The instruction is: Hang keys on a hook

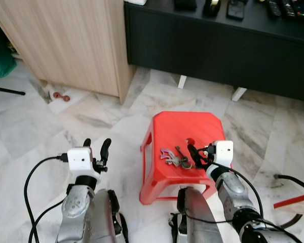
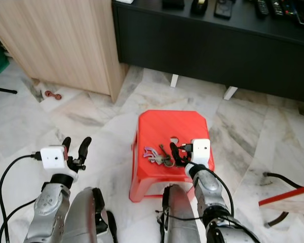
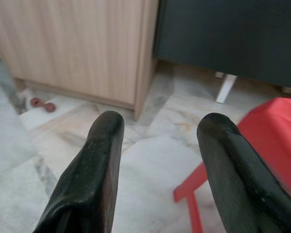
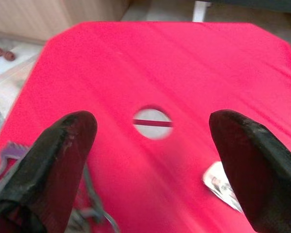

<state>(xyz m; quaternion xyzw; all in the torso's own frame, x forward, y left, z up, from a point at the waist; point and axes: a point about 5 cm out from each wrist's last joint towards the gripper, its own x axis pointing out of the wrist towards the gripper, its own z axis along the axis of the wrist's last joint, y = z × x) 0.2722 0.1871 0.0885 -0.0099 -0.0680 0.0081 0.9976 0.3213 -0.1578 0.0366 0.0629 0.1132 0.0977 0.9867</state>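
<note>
**Reaching for a loose bunch of keys on the red stool**

Lying on the near part of the red stool (image 1: 185, 131), the keys (image 1: 175, 158) sit in a small tangled heap: a purple tag or fob at the robot's left end, dull metal keys and a ring toward the right. My judgement is that the bunch is light, hard and floppy at once. Each key is stiff, but they swing freely on the ring, so pinching one blade would likely let the rest dangle and twist. Metal on smooth plastic should also slide easily if nudged. The ring, or the knot where the keys gather, looks like the best place to take hold, since it leaves an open loop to slip over a hook. No hook can be made out in these views.

Hovering low over the stool's near right part, the right gripper (image 1: 196, 155) has its two black fingers spread wide and holds nothing. In the right wrist view the stool's round centre hole (image 4: 153, 123) lies between the fingers, and the keys sit just beside one finger (image 4: 53, 160); whether that finger touches them is hard to say, as the edge there is blurred.

Raised over the marble floor (image 1: 50, 126) well apart from the stool, the left gripper (image 1: 96, 150) is also spread and empty.
</note>
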